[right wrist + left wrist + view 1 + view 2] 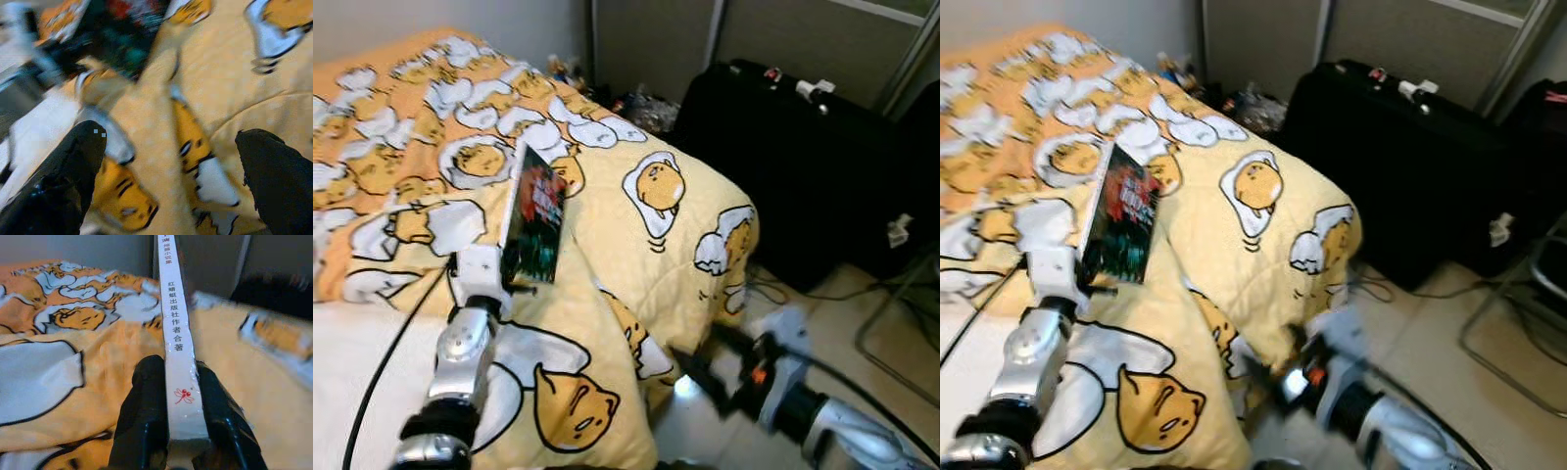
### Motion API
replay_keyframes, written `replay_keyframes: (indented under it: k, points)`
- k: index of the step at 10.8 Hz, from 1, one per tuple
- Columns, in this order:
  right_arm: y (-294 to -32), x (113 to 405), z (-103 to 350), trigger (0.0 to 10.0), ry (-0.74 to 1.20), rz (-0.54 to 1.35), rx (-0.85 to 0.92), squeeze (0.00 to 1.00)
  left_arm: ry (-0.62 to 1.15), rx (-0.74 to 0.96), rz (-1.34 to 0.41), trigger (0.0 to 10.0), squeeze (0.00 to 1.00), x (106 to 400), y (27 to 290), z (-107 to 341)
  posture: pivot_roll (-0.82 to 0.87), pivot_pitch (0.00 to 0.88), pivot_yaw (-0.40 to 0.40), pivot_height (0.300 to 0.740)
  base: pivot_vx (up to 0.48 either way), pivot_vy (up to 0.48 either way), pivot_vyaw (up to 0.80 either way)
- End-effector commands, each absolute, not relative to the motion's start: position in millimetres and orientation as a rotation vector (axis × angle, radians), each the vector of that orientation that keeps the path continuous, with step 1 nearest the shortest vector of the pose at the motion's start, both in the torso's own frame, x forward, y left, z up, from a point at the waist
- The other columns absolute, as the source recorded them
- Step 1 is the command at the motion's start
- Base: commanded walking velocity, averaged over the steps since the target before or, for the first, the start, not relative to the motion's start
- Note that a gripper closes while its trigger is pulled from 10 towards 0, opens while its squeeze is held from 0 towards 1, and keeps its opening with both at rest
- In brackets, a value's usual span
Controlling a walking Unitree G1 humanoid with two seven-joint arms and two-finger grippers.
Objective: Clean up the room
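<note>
A book (pixel 534 217) with a dark red-and-green cover and a white spine (pixel 176 347) is held on edge above the bed. My left gripper (pixel 509 279) is shut on its lower end, and in the left wrist view both black fingers (pixel 144 411) press the spine's sides. Beneath it lies a yellow quilt (pixel 636 245) printed with egg characters. My right gripper (pixel 700 377) hangs low beside the bed's corner, open, its fingers (pixel 63 176) spread with only quilt between them.
A large black suitcase (pixel 783 147) stands on the floor to the right of the bed. Cables (pixel 891 304) trail over the pale floor near it. Small clutter (pixel 641 103) sits in the far corner by the wall.
</note>
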State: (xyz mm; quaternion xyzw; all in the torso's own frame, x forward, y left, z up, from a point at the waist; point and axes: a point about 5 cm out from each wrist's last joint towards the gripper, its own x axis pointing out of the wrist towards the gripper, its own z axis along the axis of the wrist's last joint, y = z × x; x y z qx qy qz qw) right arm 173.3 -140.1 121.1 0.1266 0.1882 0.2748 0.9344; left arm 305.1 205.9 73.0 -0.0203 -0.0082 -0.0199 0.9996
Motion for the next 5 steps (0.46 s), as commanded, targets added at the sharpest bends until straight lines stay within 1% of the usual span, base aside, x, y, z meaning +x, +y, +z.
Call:
replay_keyframes:
  k: [1, 2, 4, 5]
  points:
    - [-149, 178, 122, 10.0, 0.356, 0.493, 0.248, 0.00, -0.077, -0.105, -0.054, 0.0, 0.00, 310, 204, 90, -0.28, 0.000, 0.076, 0.740, 0.000, 0.000, 0.00]
    - [-157, 186, 118, 10.0, 0.342, 0.423, 0.282, 0.00, -0.096, -0.193, -0.075, 0.0, 0.00, 313, 194, 101, -0.24, 0.000, 0.091, 0.740, 0.000, 0.000, 0.00]
    - [-171, 204, 114, 10.0, 0.278, 0.335, 0.332, 0.00, -0.125, -0.250, -0.093, 0.0, 0.00, 314, 184, 125, -0.21, 0.000, 0.104, 0.740, 0.000, 0.000, 0.00]
    - [-176, 214, 113, 10.0, 0.248, 0.282, 0.352, 0.00, -0.096, -0.208, -0.101, 0.0, 0.00, 313, 182, 127, -0.20, 0.000, 0.105, 0.740, 0.000, 0.000, 0.00]
